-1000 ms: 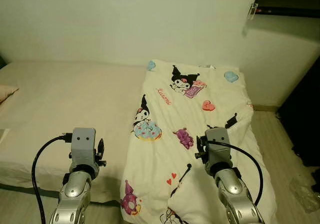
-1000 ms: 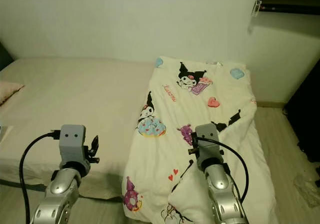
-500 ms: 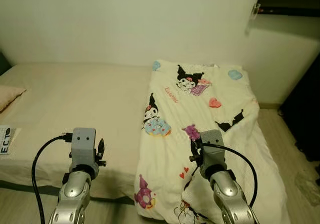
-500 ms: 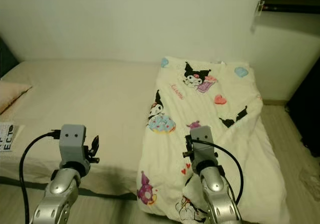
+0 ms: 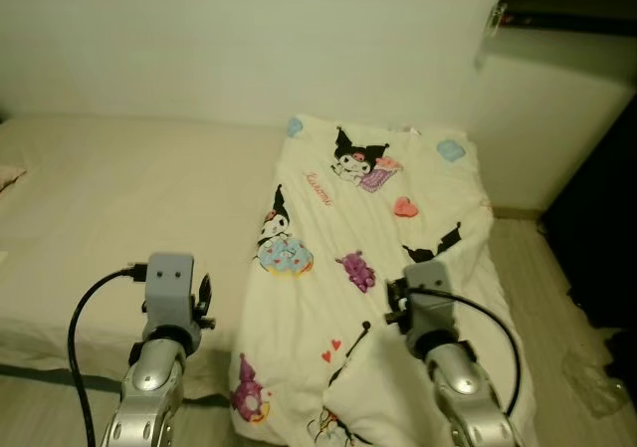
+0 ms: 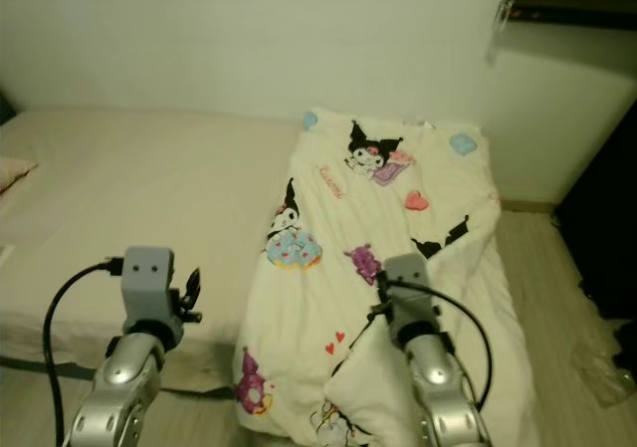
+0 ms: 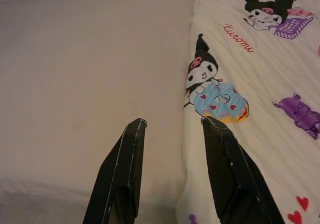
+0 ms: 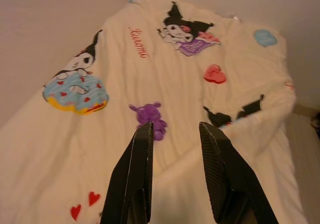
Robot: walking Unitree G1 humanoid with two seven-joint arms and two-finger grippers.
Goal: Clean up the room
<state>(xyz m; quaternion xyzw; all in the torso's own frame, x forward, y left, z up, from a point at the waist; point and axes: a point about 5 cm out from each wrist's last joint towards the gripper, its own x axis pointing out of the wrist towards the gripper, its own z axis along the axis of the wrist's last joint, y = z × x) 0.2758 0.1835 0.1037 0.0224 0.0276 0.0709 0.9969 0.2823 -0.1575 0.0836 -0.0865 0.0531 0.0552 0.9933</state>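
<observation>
- A soft cream blanket printed with cartoon figures covers the right part of the bed. Its near end spills over the bed's front edge in loose, rumpled folds toward the floor.
- The print shows a black-eared cartoon character near the far end, a red heart, a blue frosted doughnut with red dots, and a small purple figure. Pale blue shapes sit at the two far corners.
- The rest of the bed is bare: a smooth, matte beige sheet, nearly flat, with a rounded front edge.
- The left hand hangs above the seam where the blanket's long edge meets the bare sheet. Its two long, glossy black fingers stand apart, released, with nothing between them.
- The right hand is held over the blanket's middle, pointing toward the purple figure. Its tapered black fingers are also spread and hold nothing.
- Both silver arms are jointed metal, each topped by a boxy grey wrist block with a black cable looping from it.
- A plain, pale wall stands behind the bed, and the floor to the right is light wood planks.
</observation>
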